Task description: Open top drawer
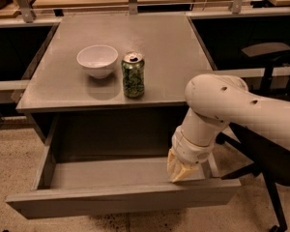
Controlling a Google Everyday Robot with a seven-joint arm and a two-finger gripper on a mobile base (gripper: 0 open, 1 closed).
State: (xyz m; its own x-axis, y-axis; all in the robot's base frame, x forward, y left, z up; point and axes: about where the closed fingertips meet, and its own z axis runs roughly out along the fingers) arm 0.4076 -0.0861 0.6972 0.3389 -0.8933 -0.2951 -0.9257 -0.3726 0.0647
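The top drawer (121, 199) is a wide grey drawer with a flat handleless front. It stands pulled far out from under the grey cabinet top, and its shallow grey tray interior shows bare. My gripper (180, 169) hangs from the white arm and reaches down inside the drawer at its right end, just behind the front panel. Its pale yellowish fingers (176, 172) point down and sit close to the panel's inner face.
A white bowl (97, 60) and a green can (133, 75) stand on the cabinet top (150, 37). A dark office chair (273, 129) is at the right, behind the arm. Speckled floor lies in front and to the left.
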